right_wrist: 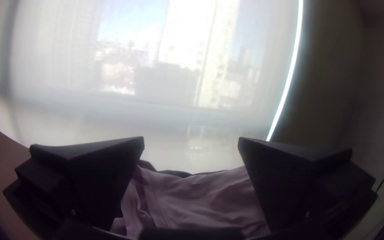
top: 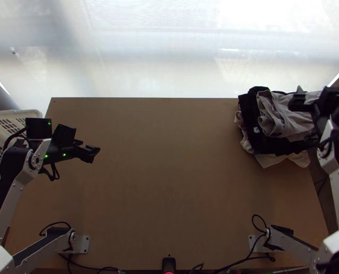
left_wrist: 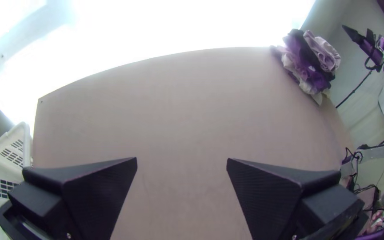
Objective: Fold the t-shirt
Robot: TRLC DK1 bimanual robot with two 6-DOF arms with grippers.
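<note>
Left fingers point(left_wrist: 96, 195) are being held apart, empty. In the right wrist view, right fingers point(right_wrist: 96, 178) are being held spread above the likely t-shirt point(right_wrist: 196, 200). In the top view, it is being supported by a pile point(top: 250, 114) at the counter's point(top: 169, 182) far right corner, perhaps to leave folding room.

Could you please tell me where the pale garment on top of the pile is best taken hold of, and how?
I'd pinch the loose folds at the end of the pale garment nearest the middle of the table, coming from that side. They bulge up there, but the black garment beneath sticks out past them, so a shallow grip seems wise.
</note>
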